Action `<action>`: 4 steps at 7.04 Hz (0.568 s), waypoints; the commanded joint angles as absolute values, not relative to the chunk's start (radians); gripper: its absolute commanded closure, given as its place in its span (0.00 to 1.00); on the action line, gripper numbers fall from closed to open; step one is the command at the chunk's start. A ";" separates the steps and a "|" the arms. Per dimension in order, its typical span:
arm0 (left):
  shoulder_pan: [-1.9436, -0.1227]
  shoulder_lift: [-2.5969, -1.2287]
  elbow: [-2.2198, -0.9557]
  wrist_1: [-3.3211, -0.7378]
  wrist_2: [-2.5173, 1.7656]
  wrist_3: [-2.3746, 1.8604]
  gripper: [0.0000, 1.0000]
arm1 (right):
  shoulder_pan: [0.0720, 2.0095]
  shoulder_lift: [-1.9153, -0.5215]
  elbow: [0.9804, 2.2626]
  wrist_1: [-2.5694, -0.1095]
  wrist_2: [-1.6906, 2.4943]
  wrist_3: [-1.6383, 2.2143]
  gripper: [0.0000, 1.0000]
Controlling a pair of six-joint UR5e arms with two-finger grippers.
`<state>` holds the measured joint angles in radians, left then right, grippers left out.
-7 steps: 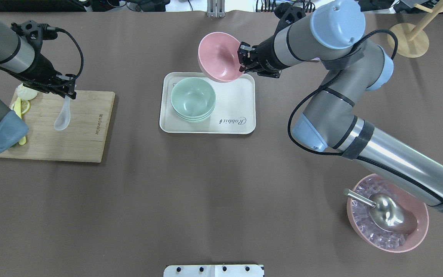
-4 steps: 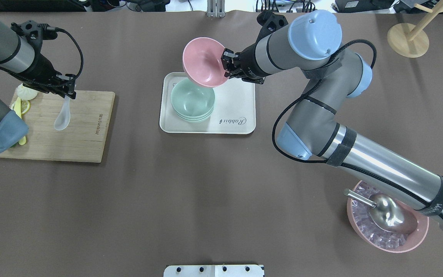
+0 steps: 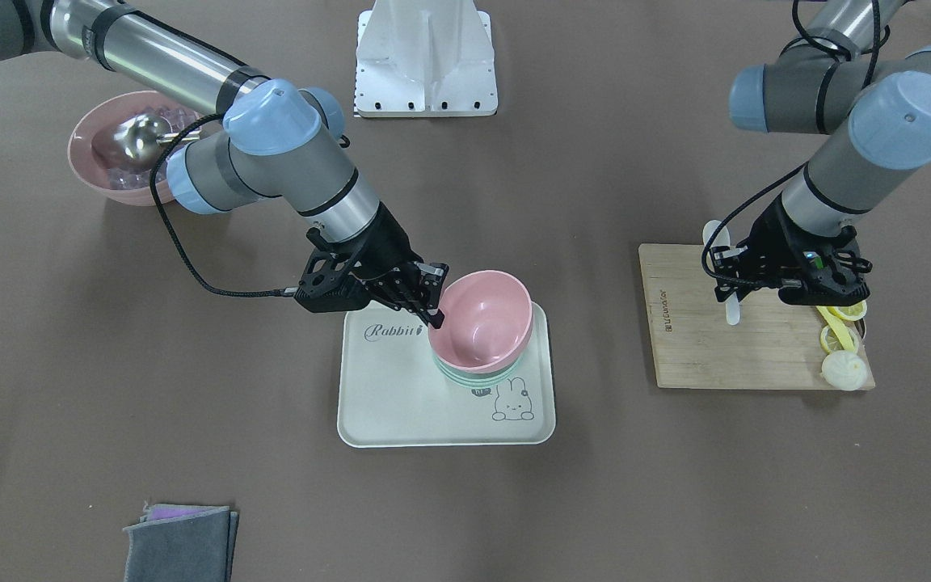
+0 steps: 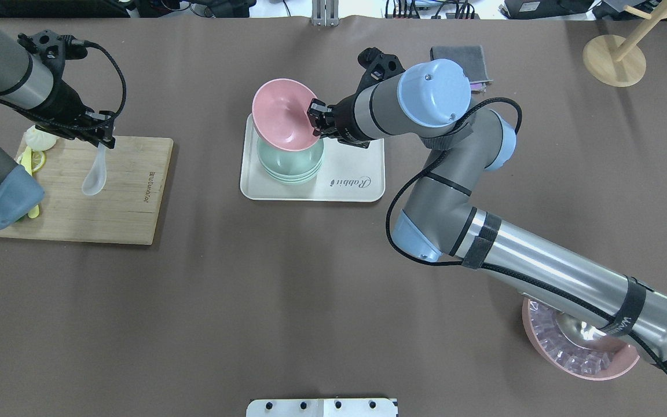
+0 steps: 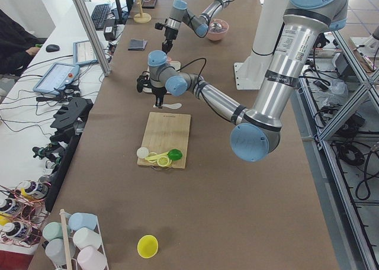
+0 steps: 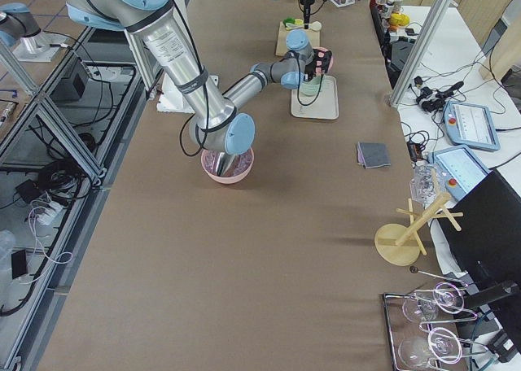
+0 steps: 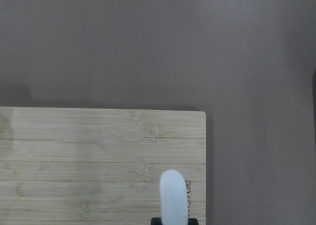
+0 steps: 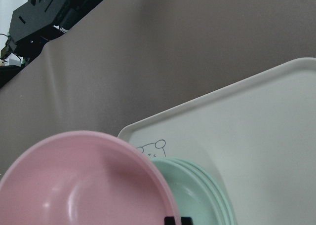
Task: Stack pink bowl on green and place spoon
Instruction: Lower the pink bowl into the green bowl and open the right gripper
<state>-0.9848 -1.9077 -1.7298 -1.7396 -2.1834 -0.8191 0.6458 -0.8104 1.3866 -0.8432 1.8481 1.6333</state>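
The pink bowl (image 4: 281,116) is tilted and hangs by its rim from my right gripper (image 4: 316,119), which is shut on it. It sits over the stack of green bowls (image 4: 296,165) on the white tray (image 4: 356,156) and covers their far side. In the front view the pink bowl (image 3: 482,319) looks very close to the green stack (image 3: 473,377); I cannot tell if they touch. My left gripper (image 4: 102,142) is shut on the handle of a white spoon (image 4: 94,179), held over the wooden cutting board (image 4: 125,202).
Lemon slices and a white peeled piece (image 4: 31,156) lie at the board's left end. A pink bowl of ice (image 4: 576,356) stands near right under my right arm. A grey cloth (image 4: 461,58) and a wooden stand (image 4: 614,58) are at the far right.
My right arm has carried the pink bowl left and down, from beyond the tray's far edge to over the green bowls. The left arm and spoon have not moved.
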 commanded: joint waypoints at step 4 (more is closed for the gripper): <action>-0.985 -1.907 -1.727 -1.740 -2.181 -0.818 1.00 | 0.621 -0.824 1.384 -0.854 1.845 1.808 1.00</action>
<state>-0.9848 -1.9068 -1.7267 -1.7395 -2.1819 -0.8177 0.6262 -0.8195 1.3837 -0.8496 1.8452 1.7602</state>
